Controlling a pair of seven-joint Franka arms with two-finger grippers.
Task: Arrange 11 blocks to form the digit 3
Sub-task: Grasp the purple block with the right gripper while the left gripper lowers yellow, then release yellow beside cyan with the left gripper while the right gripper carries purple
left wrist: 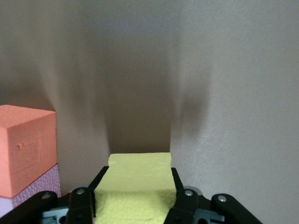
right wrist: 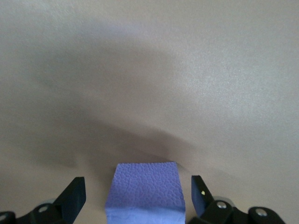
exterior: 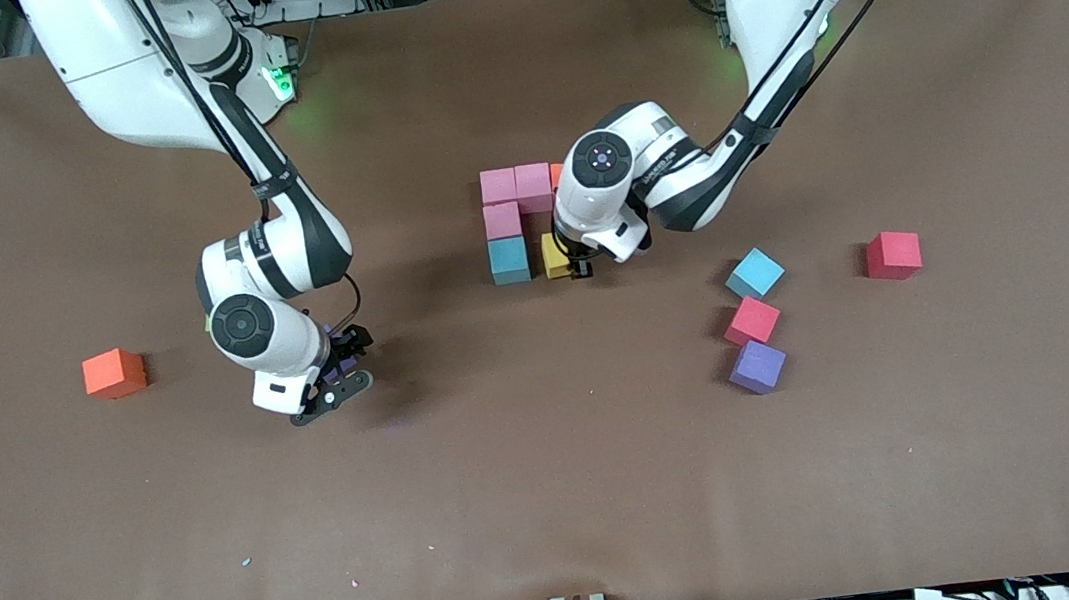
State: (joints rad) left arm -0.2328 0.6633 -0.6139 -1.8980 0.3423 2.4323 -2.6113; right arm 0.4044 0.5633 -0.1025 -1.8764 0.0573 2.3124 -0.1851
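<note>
A partial figure lies mid-table: two pink blocks (exterior: 498, 185) (exterior: 534, 186), an orange block (exterior: 558, 175) partly hidden by the left arm, a third pink block (exterior: 502, 220) and a light blue block (exterior: 509, 260). My left gripper (exterior: 579, 270) (left wrist: 138, 170) is shut on a yellow block (exterior: 554, 255) (left wrist: 138, 179), low beside the light blue block. My right gripper (exterior: 341, 367) (right wrist: 137, 183) is open, its fingers apart on either side of a purple block (exterior: 337, 370) (right wrist: 145, 191) on the table. The left wrist view shows the orange block (left wrist: 25, 149) with a pink one (left wrist: 44, 186) beside it.
Loose blocks toward the left arm's end: light blue (exterior: 755, 273), deep pink (exterior: 751, 321), purple (exterior: 758, 367) and red (exterior: 893, 255). An orange block (exterior: 114, 373) lies toward the right arm's end. The brown table (exterior: 557, 499) stretches wide toward the front camera.
</note>
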